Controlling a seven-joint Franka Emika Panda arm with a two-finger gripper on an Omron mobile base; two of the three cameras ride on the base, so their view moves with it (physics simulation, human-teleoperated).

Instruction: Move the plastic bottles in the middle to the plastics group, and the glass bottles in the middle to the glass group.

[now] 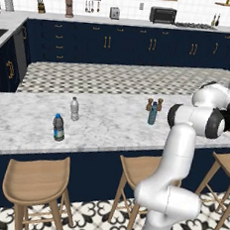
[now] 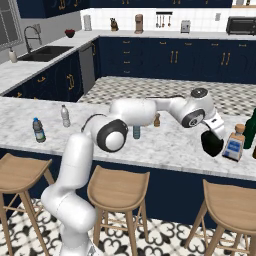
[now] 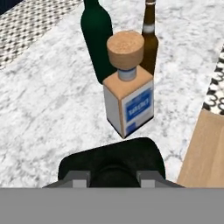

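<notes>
Currently the claw (image 3: pixel 108 180) is clamped on the squat black bulbous bottle (image 3: pixel 114 158), which is seen in the hand view directly between its two dark fingertips (image 3: pixel 79 179). In the right base view the same black bottle (image 2: pixel 212 143) is held at the end of the arm, low over the white marble bench (image 2: pixel 165 145). Just beyond the claw stands the square bottle with a pale blue-printed label and a round cork-coloured stopper (image 3: pixel 128 98), upright on the bench and apart from the black bottle. Behind it, further from the claw, the tall dark green glass bottle (image 3: pixel 97 37) is seen beside a slimmer brown bottle (image 3: pixel 150 39). The slim all-blue translucent bottle (image 1: pixel 152 114) is set back along the bench, well away from the claw, next to two small brown shakers (image 1: pixel 154 105). Far from the claw, the clear bottle with a white cap (image 1: pixel 75 108) and the clear bottle with a blue cap and dark label (image 1: pixel 59 127) are grouped together.
</notes>
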